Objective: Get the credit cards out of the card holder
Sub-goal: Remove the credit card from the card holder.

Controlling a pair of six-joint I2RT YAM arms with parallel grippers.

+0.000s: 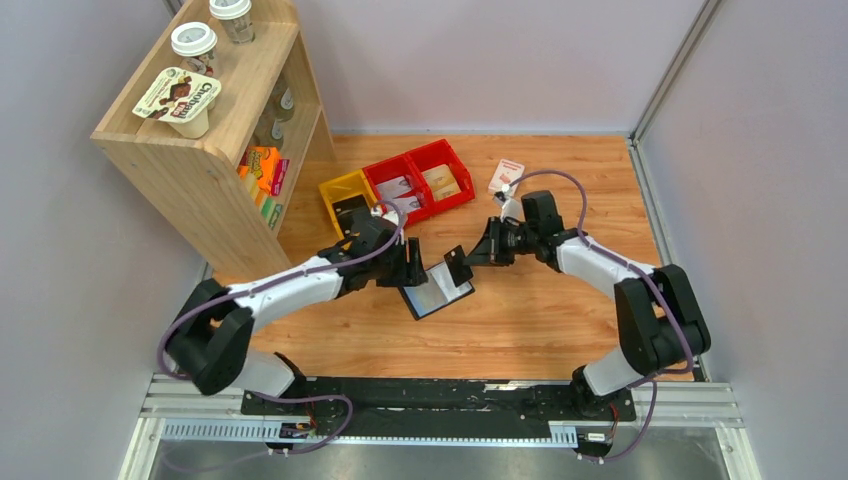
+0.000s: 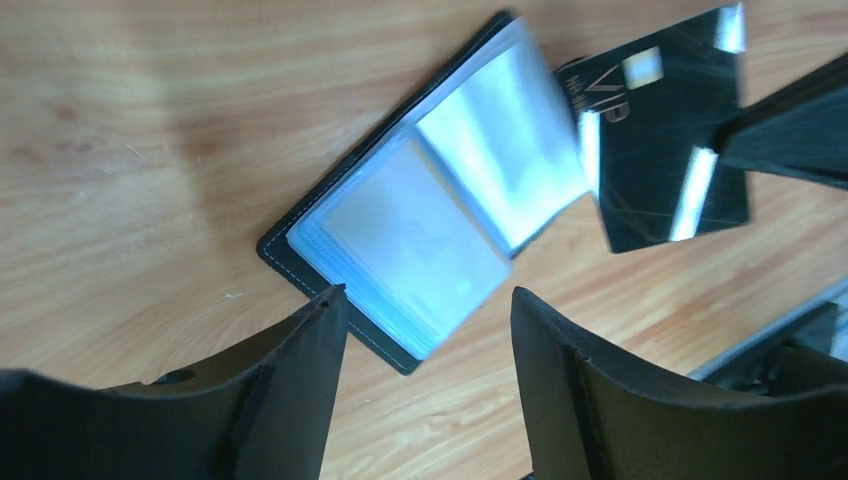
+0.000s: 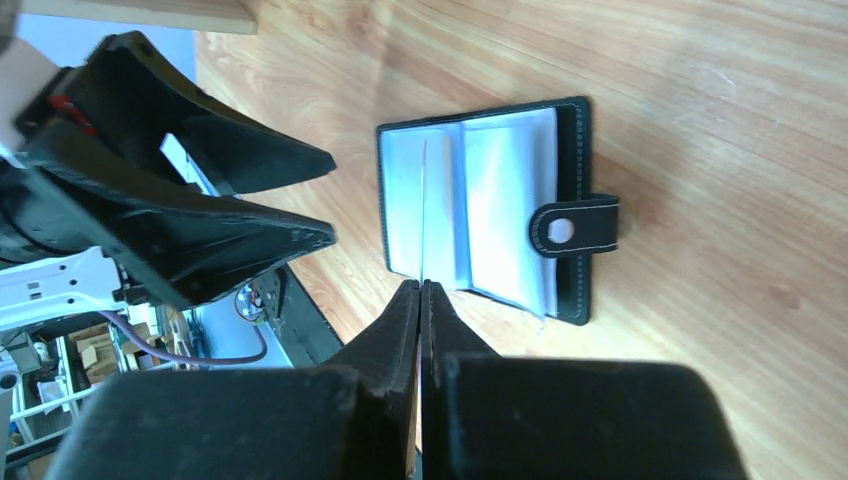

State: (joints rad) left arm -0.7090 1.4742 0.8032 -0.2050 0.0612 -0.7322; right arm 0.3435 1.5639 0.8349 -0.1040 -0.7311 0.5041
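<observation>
The card holder [image 1: 437,291] lies open on the wooden table, its black cover down and bluish-clear pockets [image 2: 420,225] up, with the tab [image 3: 575,232] folded over one side. A black glossy credit card [image 2: 665,130] hangs just above the holder's far edge, clear of the pockets. My right gripper [image 3: 424,286] is shut on that card, which shows edge-on in the right wrist view. My left gripper [image 2: 430,300] stands open over the holder's far-left corner with nothing between its fingers. In the top view it [image 1: 412,268] sits at the holder's left side.
A wooden shelf unit [image 1: 215,130] with cups and snacks stands at the far left. Red and yellow bins [image 1: 400,185] sit behind the grippers. A small white-and-red box [image 1: 506,175] lies at the back right. The black mounting rail [image 1: 440,395] runs along the near edge.
</observation>
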